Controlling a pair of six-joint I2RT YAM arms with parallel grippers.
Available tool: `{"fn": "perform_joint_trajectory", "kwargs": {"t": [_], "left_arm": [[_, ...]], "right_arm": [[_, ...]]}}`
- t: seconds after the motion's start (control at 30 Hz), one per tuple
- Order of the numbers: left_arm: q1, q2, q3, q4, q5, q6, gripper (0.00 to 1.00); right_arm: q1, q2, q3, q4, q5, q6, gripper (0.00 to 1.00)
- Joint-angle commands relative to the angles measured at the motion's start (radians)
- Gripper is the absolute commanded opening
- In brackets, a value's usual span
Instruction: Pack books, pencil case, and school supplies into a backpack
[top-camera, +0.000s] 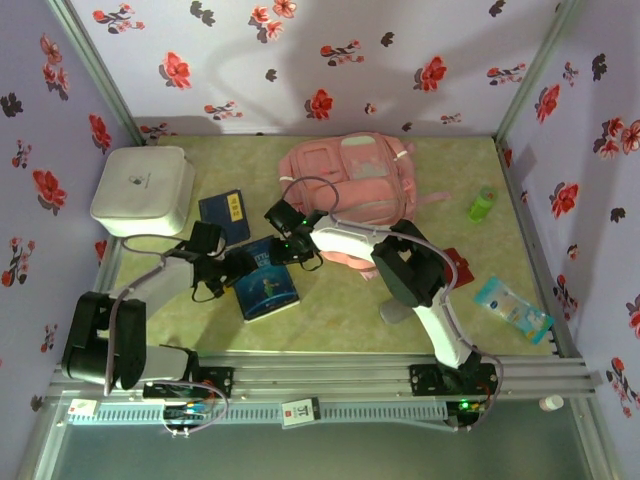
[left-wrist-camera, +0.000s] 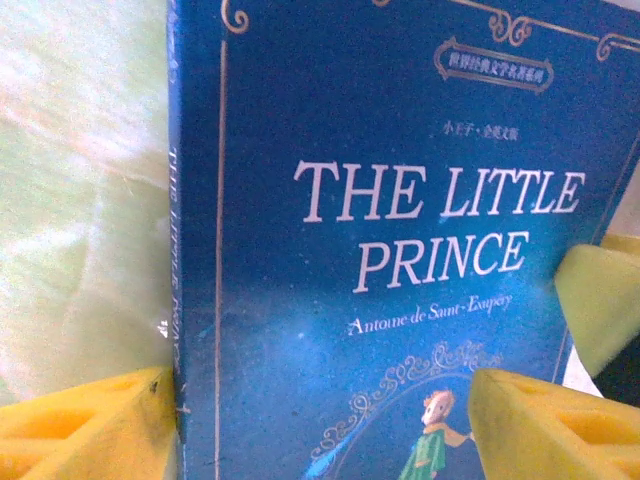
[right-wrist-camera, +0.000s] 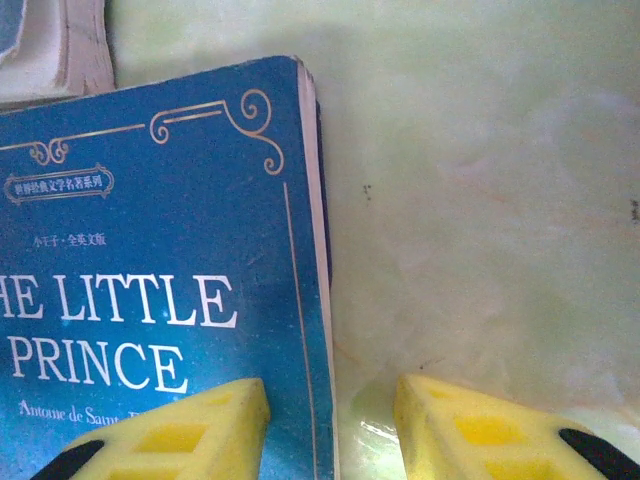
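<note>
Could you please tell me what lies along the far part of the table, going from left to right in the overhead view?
From the left: white rounded box → dark navy book → pink backpack → small green object.

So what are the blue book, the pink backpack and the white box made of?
Book: paper, with a glossy printed card cover, going by its sheen and page edges. Backpack: soft pink fabric, probably synthetic; it sags and creases. Box: seemingly smooth white plastic with rounded moulded corners, but too far to be sure.
</note>
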Motion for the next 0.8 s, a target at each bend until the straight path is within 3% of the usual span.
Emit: {"fn": "perform_joint_trajectory", "kwargs": {"t": [0.0,0.3,0.6,0.77], "left_arm": [[-0.017,-0.058,0.05,0.046,0.093,-0.025,0.73],[-0.012,-0.128,0.075,0.097,0.192,-0.125,0.59],[-0.013,-0.09,0.072,0.216,0.245,-0.218,0.49],[-0.012,-0.05,0.066,0.224,0.243,-0.202,0.45]], "right_arm": [[0.008,0.048,0.001,-0.06,0.034,0.006,0.4],[0.0,0.037,-0.032,-0.024,0.027,0.021,0.32],[-0.013,0.039,-0.064,0.011,-0.004,0.043,0.28],[-0.021,0.037,-0.078,0.029,-0.018,0.049,0.28]]}}
